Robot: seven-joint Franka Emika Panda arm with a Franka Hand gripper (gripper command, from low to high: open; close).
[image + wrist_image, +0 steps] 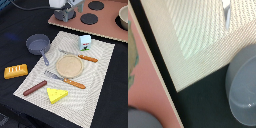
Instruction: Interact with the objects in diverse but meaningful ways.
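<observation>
Orange-brown bread loaf (16, 71) lying at 9 o'clock on the black worktop (10, 40); saucepan (38, 45), sausage (34, 88), cheese wedge (57, 95), milk carton (85, 42) following rightward. Hand (64, 12) hovering at 12 o'clock, spread wide.

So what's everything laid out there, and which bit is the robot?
Placemat: one, cream, centre of the dark table.
Plate: one, tan, on the placemat.
Knife: one, orange handle, beyond the plate.
Fork: one, orange handle, nearer side of the plate.
Milk carton: one, white, far end of the placemat.
Cheese: one, yellow, near corner of the placemat.
Sausage: one, reddish-brown, placemat edge.
Bread: one, orange, exterior view's left.
Saucepan: one, grey, beside the placemat.
Toy stove: one, pink with black burners, far side.
Pot: one, grey, on the stove.
Gripper: one, white-grey, above the stove edge.
</observation>
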